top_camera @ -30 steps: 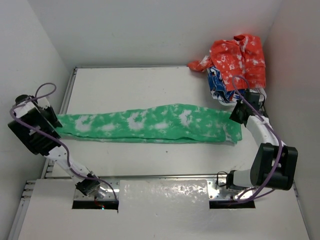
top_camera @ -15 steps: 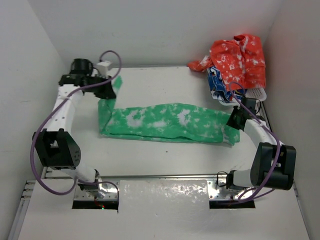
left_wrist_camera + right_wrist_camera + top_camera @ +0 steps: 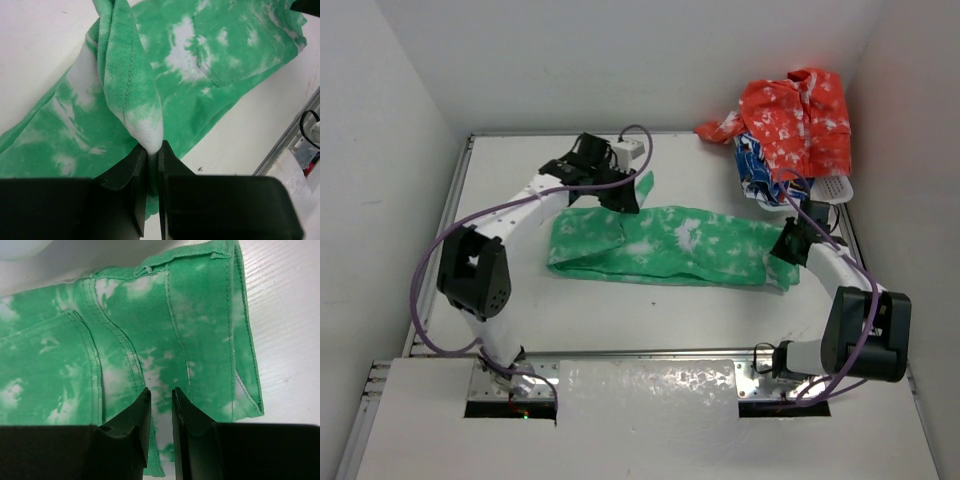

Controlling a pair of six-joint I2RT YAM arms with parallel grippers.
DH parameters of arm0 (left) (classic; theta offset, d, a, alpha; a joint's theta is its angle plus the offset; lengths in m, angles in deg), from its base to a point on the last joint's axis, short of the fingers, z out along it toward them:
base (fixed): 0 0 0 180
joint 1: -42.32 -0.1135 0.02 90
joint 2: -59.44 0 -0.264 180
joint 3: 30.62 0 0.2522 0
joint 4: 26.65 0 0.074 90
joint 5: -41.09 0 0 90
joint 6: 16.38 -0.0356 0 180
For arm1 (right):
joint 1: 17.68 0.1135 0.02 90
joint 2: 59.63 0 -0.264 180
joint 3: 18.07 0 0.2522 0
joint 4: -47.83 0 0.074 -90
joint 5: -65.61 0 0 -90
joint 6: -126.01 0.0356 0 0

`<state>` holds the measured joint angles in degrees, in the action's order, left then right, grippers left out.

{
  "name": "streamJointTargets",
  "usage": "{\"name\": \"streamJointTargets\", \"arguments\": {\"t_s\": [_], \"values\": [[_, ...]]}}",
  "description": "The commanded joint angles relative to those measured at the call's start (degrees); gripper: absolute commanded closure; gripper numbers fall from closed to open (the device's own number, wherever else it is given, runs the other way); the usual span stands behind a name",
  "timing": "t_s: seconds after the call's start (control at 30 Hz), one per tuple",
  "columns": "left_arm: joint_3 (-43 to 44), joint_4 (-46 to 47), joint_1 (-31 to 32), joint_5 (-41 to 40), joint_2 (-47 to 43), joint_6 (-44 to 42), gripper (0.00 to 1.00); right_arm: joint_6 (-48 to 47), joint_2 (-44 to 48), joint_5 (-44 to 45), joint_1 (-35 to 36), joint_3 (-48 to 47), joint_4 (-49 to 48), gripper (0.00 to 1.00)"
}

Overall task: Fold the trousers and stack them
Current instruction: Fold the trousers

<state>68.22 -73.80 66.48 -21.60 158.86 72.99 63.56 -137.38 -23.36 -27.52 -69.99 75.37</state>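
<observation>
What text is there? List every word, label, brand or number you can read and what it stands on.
No readable text in any view.
Trousers: only white blotches and seams, no label.
Red cloth: white pattern, no letters.
Blue and white cloth in that pile: too small to read.

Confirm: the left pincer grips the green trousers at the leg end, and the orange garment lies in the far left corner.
Wrong corner: the top external view shows the orange garment in the far right corner. The left pincer does grip the green trousers at the leg end.
</observation>
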Motion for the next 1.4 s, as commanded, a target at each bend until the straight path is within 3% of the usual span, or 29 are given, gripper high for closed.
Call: {"name": "streamJointTargets", "arguments": {"t_s": [0.0, 0.07, 0.13, 0.17, 0.2, 0.3, 0.37, 0.43, 0.53, 0.6, 0.63, 0.73, 0.77, 0.9, 0.97, 1.07, 1.17, 1.27, 1.37], "values": [[-0.09, 7.72, 3.6, -0.5, 1.74, 5.02, 1.0, 1.01, 2.87, 0.81, 0.79, -0.7, -0.69, 0.79], [-0.17, 8.95, 5.62, -0.68, 3.59, 5.11, 1.0, 1.01, 3.31, 1.42, 1.06, -0.78, -0.16, 0.79], [-0.53, 8.87, 7.99, -0.24, 5.34, 4.23, 0.76, 0.84, 3.93, 1.69, 1.5, -0.87, 0.02, 0.77], [-0.79, 8.52, 8.96, 0.2, 5.7, 2.14, 0.63, 0.32, 4.01, 1.51, 1.93, -1.22, 0.11, 0.71], [-0.79, 7.47, 10.02, 0.46, 6.14, 0.99, 0.37, -0.3, 4.02, 1.34, 2.02, -1.66, 0.28, 0.66], [1.39, 2.22, 16.59, -0.14, 6.93, -8.32, 0.1, -3.63, 4.02, 1.16, 2.11, -4.29, 2.12, 0.53], [5.25, -1.31, 18.2, -0.33, 5.97, -14.28, 0.02, -5.39, 4.28, 0.9, 2.11, -6.74, 2.83, 0.49], [7.2, -2.55, 17.94, -0.76, 2.55, -18.25, 0.01, -6.01, 4.28, 0.46, 2.29, -9.47, 3.44, 0.47], [9.23, -5.02, 13.83, -5.85, -3.34, -17.85, 0.0, -6.72, 3.67, 0.19, 4.3, -12.9, 4.32, 0.45], [6.43, -4.59, 2.77, -3.25, -6.76, -13.2, 0.02, -6.72, 3.31, -0.07, 6.59, -13.61, 3.89, 0.44], [2.07, -4.32, -6.14, -0.88, -8.43, -9.52, 0.18, -5.42, 2.88, -0.59, 6.94, -13.62, 3.19, 0.44], [-5.33, -8.07, -17.1, -0.07, -8.54, -7.99, 0.62, -3.65, 2.0, -0.77, 6.86, -12.92, 3.27, 0.43], [-7.71, -10.71, -22.96, 2.46, -6.62, -9.64, 0.65, -3.12, 1.47, -0.77, 6.86, -12.65, 3.88, 0.42], [-16.15, -6.89, -24.16, 4.94, -4.76, -11.07, 0.22, -3.03, 0.85, -2.35, 6.86, -12.12, 4.59, 0.38], [-18.53, -5.12, -24.16, 4.6, -2.92, -10.02, 0.15, -3.2, 0.85, -2.36, 6.86, -12.12, 5.37, 0.37], [-20.29, -2.22, -25.64, 0.65, 0.77, -9.05, 0.15, -3.56, 0.94, -1.92, 6.42, -11.69, 6.86, 0.36], [-21.09, -0.72, -26.18, 0.29, 3.85, -8.69, 0.21, -3.12, 0.85, -1.74, 5.19, -10.9, 8.19, 0.36], [-21.97, 0.51, -26.18, -0.15, 6.05, -9.04, 0.43, -2.24, 1.38, -1.21, 3.17, -8.7, 8.89, 0.37], [-21.97, -0.27, -26.27, 0.63, 7.98, -10.53, 0.73, -2.32, 0.94, -1.13, 2.03, -6.85, 8.63, 0.37]]}}
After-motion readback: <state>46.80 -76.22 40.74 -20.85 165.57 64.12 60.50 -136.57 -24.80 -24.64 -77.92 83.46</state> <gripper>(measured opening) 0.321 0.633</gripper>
